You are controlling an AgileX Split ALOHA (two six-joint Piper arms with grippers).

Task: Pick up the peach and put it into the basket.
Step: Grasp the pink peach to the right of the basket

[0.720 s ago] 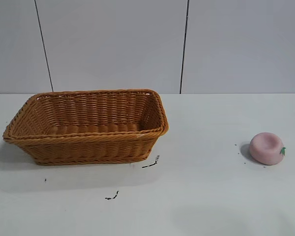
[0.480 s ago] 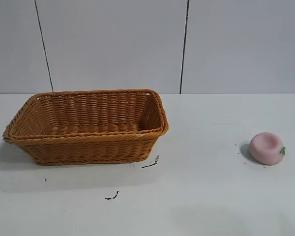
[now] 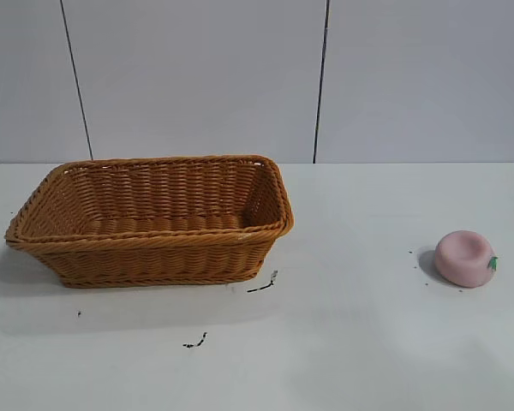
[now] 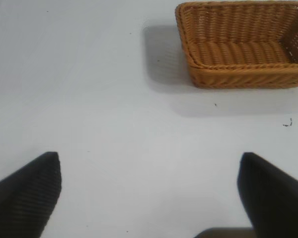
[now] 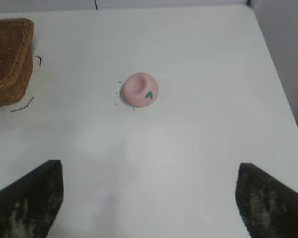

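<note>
From my seat there's 1 peach on the table: a squat, rounded pale-pink puck with a dimple facing up and a tiny green leaf on its side. It looks smooth and matte. It sits on the right side of the table, well apart from the basket, with a few dark specks around it.

There's also 1 basket, on the left side: rectangular, orange-brown woven wicker with flared sides and a braided rim, nothing inside as far as I can see. 2 little dark scraps lie on the table just in front of its right corner, plus a speck or 2.

The table is plain white and flat, and the wall behind is pale grey panels with dark seams.

Both grippers sit high over the table. The left gripper has its 2 dark ribbed fingers spread wide above bare table, basket well ahead of it. The right gripper is spread wide too, scuffed fingers, with the peach ahead between them, not touching.
</note>
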